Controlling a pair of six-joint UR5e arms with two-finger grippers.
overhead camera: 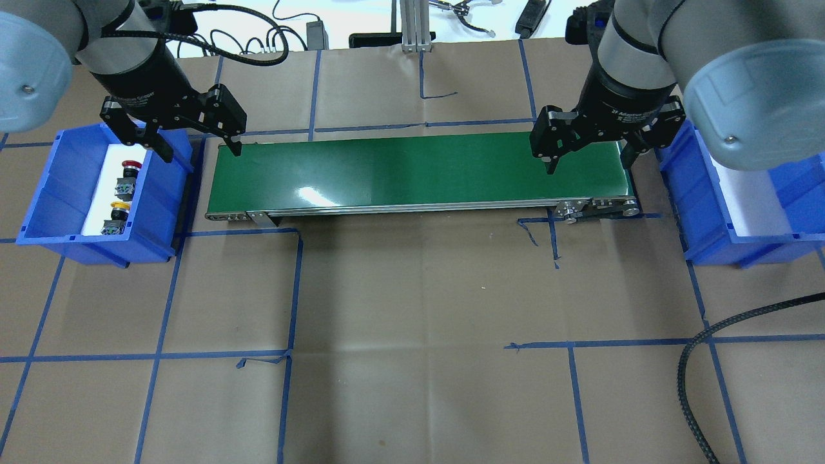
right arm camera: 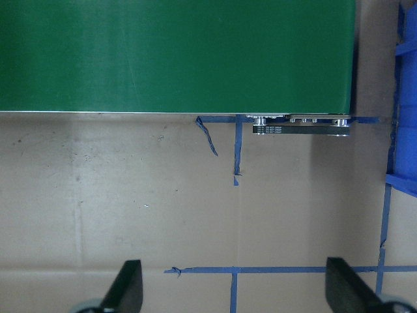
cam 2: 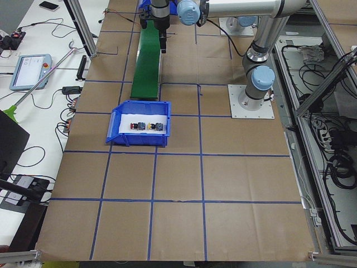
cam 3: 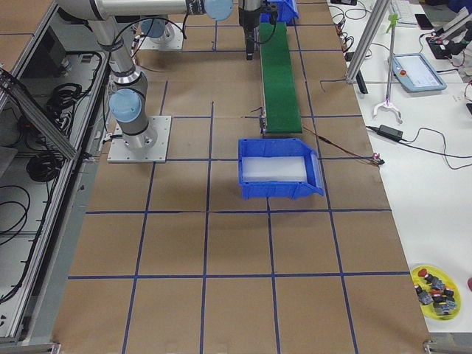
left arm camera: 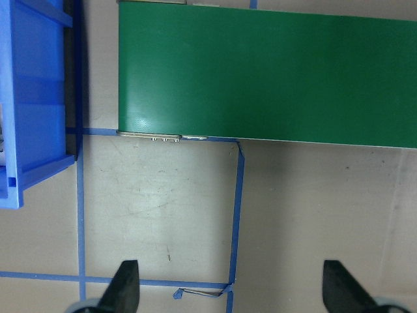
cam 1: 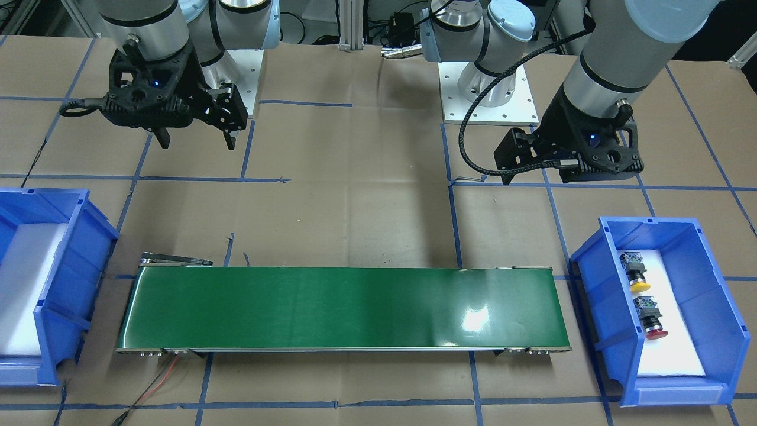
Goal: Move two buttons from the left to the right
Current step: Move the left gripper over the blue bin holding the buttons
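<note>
Two buttons lie in the blue bin [overhead camera: 155, 219] on my left side: a red-capped button [overhead camera: 131, 168] and a yellow-capped button [overhead camera: 118, 208], also seen as red [cam 1: 652, 322] and yellow [cam 1: 637, 275]. My left gripper [overhead camera: 198, 149] hangs open and empty over bare table beside the near end of the green conveyor belt [overhead camera: 419, 167]. Its fingertips [left arm camera: 124, 290] frame bare paper in the left wrist view. My right gripper [overhead camera: 588, 161] is open and empty beside the belt's other end, and it also shows from the front [cam 1: 197, 142].
An empty blue bin [overhead camera: 702, 212] with a white liner stands past the belt's right end. Blue tape lines cross the brown paper table top. A black cable [overhead camera: 696, 361] loops at the near right. A yellow dish of parts [cam 3: 435, 289] sits on a side table.
</note>
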